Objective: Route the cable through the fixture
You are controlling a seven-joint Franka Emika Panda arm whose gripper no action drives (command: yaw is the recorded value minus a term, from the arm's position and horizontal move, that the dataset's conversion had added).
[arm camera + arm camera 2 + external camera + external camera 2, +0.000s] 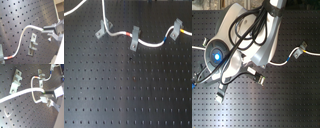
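The white cable (pixel 149 44) snakes across the black perforated board in the first exterior view, with red, blue and yellow bands. It runs through the two taller clips and passes close by the fixture (pixel 103 29), a darker slanted clip at the first exterior view's left, then leaves the top edge. In both wrist views my gripper (pixel 47 32) (pixel 46 96) is shut on the cable (pixel 22 92). The cable crosses the board beside the fixture (pixel 16 79) (pixel 32 43), not in it. The gripper is outside the first exterior view and hidden under the arm in the second exterior view.
The middle clip (pixel 134 38) holds the cable by its red band, and the right clip (pixel 176 29) holds it by the yellow band. In the second exterior view the arm's white body (pixel 247 40) and black hoses cover much of the board (pixel 129 90).
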